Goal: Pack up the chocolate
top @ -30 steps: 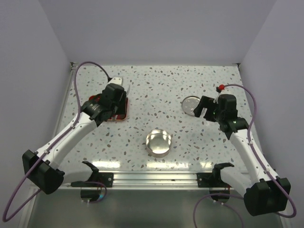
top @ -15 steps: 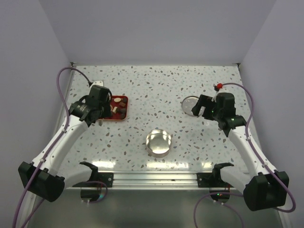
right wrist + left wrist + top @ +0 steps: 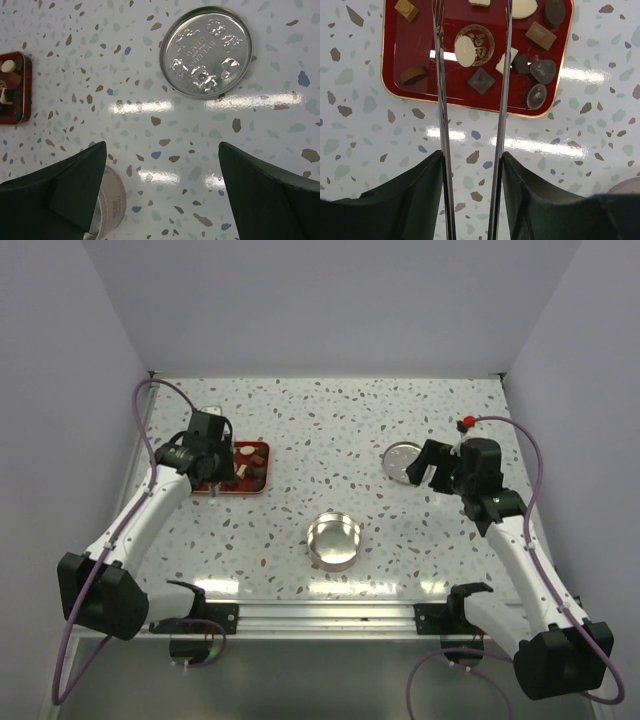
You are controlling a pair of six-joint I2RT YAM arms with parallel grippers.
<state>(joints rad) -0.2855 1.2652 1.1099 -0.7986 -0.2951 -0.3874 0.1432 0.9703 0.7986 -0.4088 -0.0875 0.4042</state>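
1. Top view: my left gripper hangs over the left part of the tray; the chocolate lies on that tray, and the pieces that show sit just beside the gripper, toward the table's middle; the tin stands well apart; my left arm is much the nearer.
2. Left wrist view: the gripper is clenched on the tweezers; the prongs stand apart and reach ahead over the tray; a cream oval piece lies between them, long axis along the prongs; I judge it the likely pick.
3. Right wrist view: my right gripper is released, holding nothing; the lid lies ahead; the tray sits far to the left.
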